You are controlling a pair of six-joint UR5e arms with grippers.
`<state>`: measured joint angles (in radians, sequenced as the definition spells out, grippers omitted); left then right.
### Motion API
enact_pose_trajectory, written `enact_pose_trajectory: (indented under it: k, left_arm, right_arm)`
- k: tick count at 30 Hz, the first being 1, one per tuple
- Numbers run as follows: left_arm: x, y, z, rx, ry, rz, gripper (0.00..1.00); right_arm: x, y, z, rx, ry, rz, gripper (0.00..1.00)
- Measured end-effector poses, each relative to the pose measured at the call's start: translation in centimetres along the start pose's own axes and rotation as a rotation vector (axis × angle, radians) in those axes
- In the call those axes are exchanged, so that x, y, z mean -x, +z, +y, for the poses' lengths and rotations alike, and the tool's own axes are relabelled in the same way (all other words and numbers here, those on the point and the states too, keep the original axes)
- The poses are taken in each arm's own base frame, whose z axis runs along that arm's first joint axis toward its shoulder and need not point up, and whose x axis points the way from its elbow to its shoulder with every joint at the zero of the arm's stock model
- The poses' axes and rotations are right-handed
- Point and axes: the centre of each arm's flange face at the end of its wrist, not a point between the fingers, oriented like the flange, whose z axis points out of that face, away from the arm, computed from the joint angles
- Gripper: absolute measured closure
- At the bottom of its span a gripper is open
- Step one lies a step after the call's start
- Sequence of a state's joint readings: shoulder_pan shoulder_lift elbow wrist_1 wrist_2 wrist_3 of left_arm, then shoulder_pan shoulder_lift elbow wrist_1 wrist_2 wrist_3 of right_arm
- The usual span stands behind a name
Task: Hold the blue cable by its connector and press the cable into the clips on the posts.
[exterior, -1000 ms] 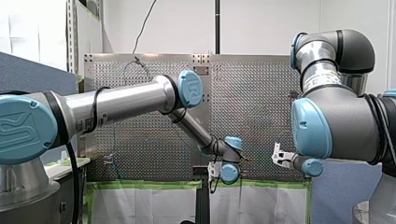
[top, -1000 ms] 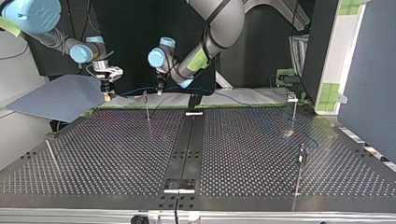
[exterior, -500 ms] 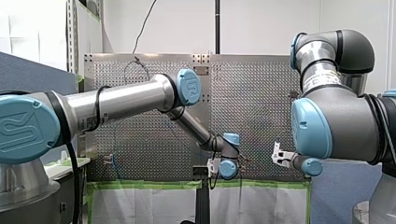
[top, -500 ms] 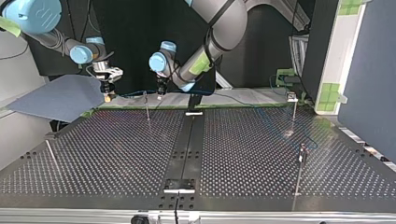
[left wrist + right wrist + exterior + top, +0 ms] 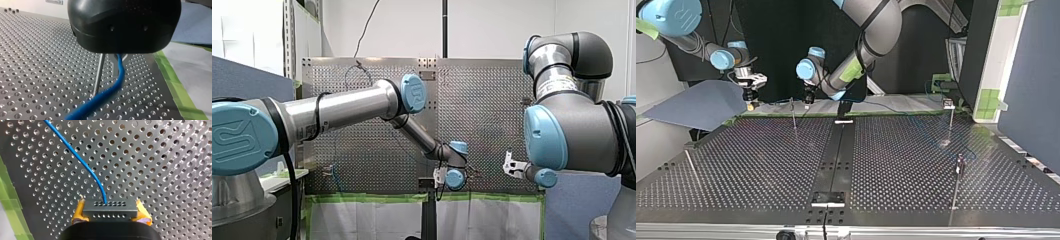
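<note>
In the right wrist view my right gripper (image 5: 110,213) is shut, its yellow pads (image 5: 78,212) clamping a black connector (image 5: 110,207). The thin blue cable (image 5: 75,152) leaves the connector and runs away over the perforated table (image 5: 162,170). In the top view that gripper (image 5: 751,102) hangs at the far left edge, and the cable (image 5: 776,101) spans to my left gripper (image 5: 808,101). The left gripper hovers just beside a thin post (image 5: 793,114). In the left wrist view the cable (image 5: 117,82) drops out from under my left gripper (image 5: 118,56), close to the post (image 5: 98,76); its fingers are hidden.
More posts stand at the top view's right (image 5: 951,114) (image 5: 957,175) and one leans at its left (image 5: 692,167). The cable (image 5: 936,134) trails on across the table toward them. A blue-grey panel (image 5: 696,105) lies beside my right gripper. Green tape (image 5: 175,82) edges the table.
My left gripper has risen slightly and shifted a little closer to the post with the cable. My right gripper has hardly moved.
</note>
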<state>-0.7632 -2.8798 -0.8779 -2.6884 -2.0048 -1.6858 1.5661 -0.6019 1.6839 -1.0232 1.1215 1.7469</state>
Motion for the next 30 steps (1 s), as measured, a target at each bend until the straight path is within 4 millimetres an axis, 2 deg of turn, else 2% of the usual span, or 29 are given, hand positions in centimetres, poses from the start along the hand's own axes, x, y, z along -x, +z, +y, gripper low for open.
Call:
enact_pose_trajectory:
  k: [11,21,30]
  left_arm:
    - [-0.4,-0.4,-0.2,-0.004,0.009,0.010,1.00]
    - [-0.9,-2.2,-1.4,-0.019,0.053,0.048,1.00]
    - [-0.8,-2.1,-1.3,-0.021,0.048,0.047,1.00]
  right_arm:
    - [0.2,0.0,-0.3,0.003,-0.017,-0.019,1.00]
    - [1.0,-1.2,0.0,0.018,-0.065,-0.090,1.00]
    - [1.0,-1.4,0.5,0.023,-0.059,-0.088,1.00]
